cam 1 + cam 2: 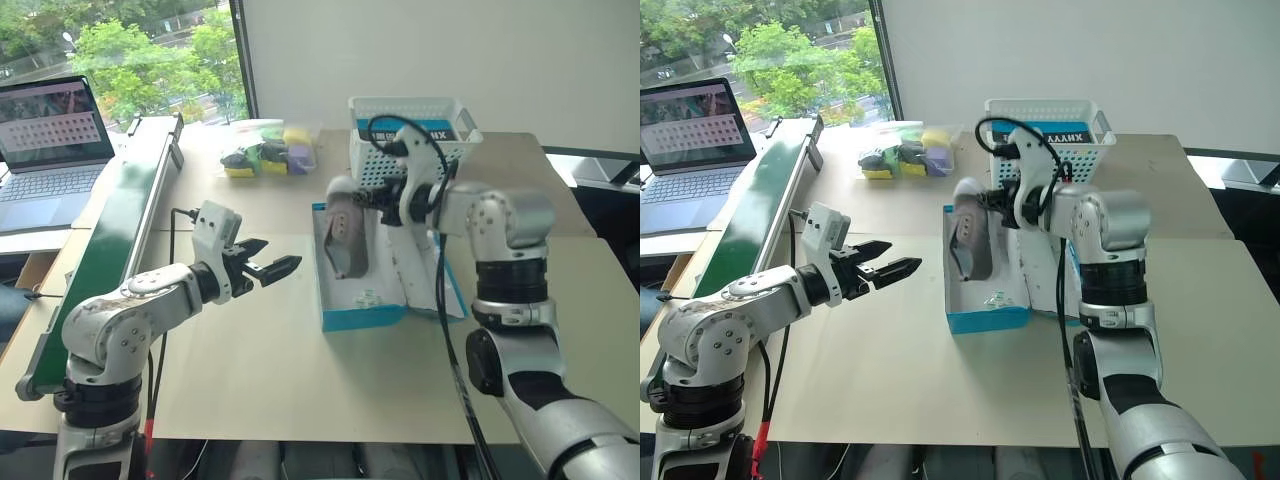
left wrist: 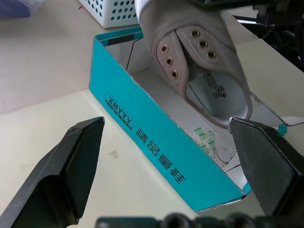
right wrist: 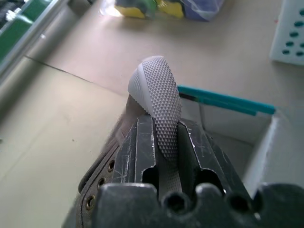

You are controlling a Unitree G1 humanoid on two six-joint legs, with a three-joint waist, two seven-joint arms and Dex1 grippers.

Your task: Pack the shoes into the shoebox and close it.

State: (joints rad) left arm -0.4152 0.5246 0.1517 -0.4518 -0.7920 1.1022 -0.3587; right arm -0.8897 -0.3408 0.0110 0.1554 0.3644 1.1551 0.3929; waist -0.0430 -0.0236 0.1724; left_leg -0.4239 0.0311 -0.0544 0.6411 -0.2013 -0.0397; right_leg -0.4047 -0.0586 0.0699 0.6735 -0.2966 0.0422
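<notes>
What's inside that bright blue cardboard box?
A grey-brown lace-up sneaker, pinched by the right claw, hangs heel-down into the blue box. Small pale packets lie on its white floor; the sneaker hides the rest.

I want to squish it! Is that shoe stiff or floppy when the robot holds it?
Probably bendy: the shoe looks like soft cloth, and its sides gape open. The right end effector pinches its bumpy sole, so it likely won't slip. It seems light, hanging over the shoebox.

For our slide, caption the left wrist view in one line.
Open left fingers frame the blue shoebox as a grey shoe hangs over it.
</notes>
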